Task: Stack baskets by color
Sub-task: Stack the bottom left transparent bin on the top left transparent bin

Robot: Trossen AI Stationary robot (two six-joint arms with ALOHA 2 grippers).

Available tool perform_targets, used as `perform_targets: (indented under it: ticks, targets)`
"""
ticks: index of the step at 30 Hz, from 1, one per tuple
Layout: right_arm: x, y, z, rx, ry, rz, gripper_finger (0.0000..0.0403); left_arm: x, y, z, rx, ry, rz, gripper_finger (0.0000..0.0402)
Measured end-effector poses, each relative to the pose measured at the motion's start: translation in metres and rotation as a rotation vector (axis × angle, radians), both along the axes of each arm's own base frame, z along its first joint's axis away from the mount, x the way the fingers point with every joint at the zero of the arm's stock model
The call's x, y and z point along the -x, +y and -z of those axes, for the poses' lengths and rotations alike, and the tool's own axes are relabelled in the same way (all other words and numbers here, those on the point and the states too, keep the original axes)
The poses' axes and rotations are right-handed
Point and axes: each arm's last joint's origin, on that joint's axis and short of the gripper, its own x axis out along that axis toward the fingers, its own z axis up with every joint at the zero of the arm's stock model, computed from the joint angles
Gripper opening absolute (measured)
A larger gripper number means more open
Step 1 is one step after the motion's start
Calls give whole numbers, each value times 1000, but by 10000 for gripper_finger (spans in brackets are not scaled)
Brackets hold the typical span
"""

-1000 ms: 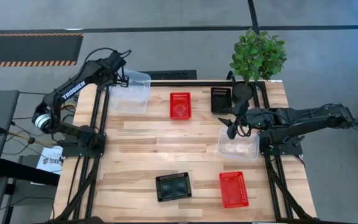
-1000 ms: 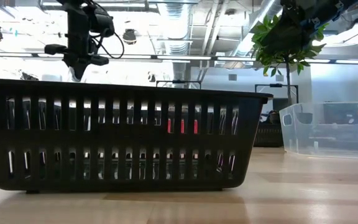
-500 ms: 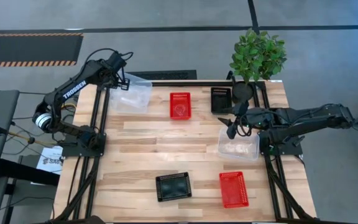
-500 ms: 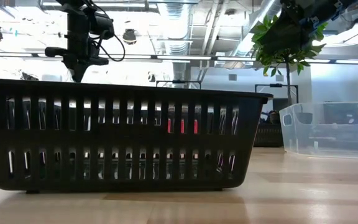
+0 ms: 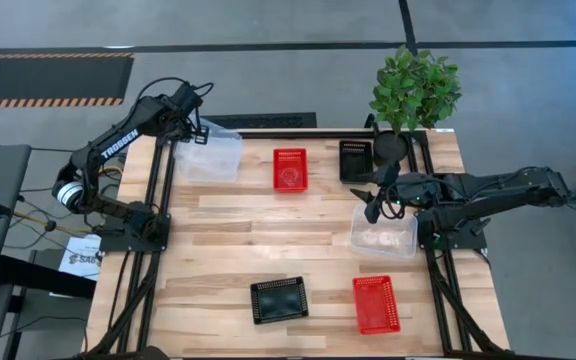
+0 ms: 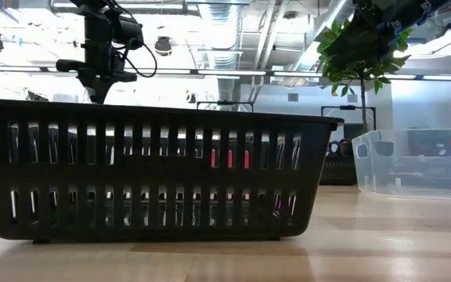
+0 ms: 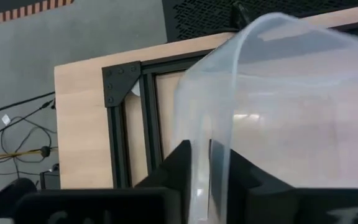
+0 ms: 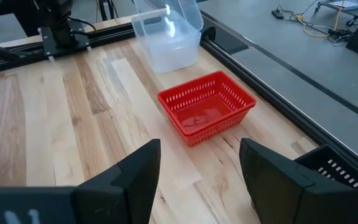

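Well, my left pincer (image 7: 209, 168) is closed down on one thin wall of a clear basket (image 7: 291, 112), a finger on each side just under the rim. The basket hangs tilted from that one pinch, at the table (image 5: 218, 240) corner along the far edge from the plant (image 5: 414, 88).

I judge it light and fairly stiff, but the plastic looks smooth and slick, and a single-wall grip lets it swing and flex. I'd hold close under the rolled rim, where the wall is stiffest, and move slowly so it does not slide out.

Right beneath me the black frame (image 7: 126, 124) rail runs along the table edge; the basket's low corner could catch on it, so I'd want height before crossing.

Toward the plant the wood is bare until a red basket (image 5: 289, 169), and past that a black basket (image 5: 356, 160) sits just beside the plant's pot. Both lie close to a straight line across.

My mate for stacking, the second clear basket (image 5: 383, 238), sits on the near side of the plant, beside the right arm's base. The right pincer (image 5: 373, 200) hovers over its inner rim with fingers spread wide and nothing in them. That arm crowds the drop spot, I think.

Farthest from the plant, along the front edge, another black basket (image 5: 279, 299) and another red one (image 5: 376, 304) leave the table's middle open.
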Motion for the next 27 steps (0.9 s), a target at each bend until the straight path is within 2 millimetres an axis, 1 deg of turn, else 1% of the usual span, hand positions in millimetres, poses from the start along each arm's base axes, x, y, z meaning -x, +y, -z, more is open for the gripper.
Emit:
perform_targets:
  ticks: [7,11,14,18,21,23,25,27]
  targets:
    - [0,0,0,0,0,0,240,0,0,0,0,-1,-2,118]
    - [0,0,0,0,0,0,240,0,0,0,-3,-3,-2,154]
    - [0,0,0,0,0,0,240,-1,1,-6,-19,-3,22,175]
    - [0,0,0,-1,-2,0,240,-3,3,-30,-81,0,75,192]
    - [0,0,0,-5,-8,2,240,-5,2,-51,-142,-23,85,197]
    - [0,0,-1,-7,-11,3,240,-4,1,-61,-163,-30,85,197]
    - [-1,0,-1,-9,-18,4,240,-4,2,-64,-155,-1,77,197]
    - [-1,0,-2,-10,-28,4,240,-5,5,-57,-93,65,88,197]
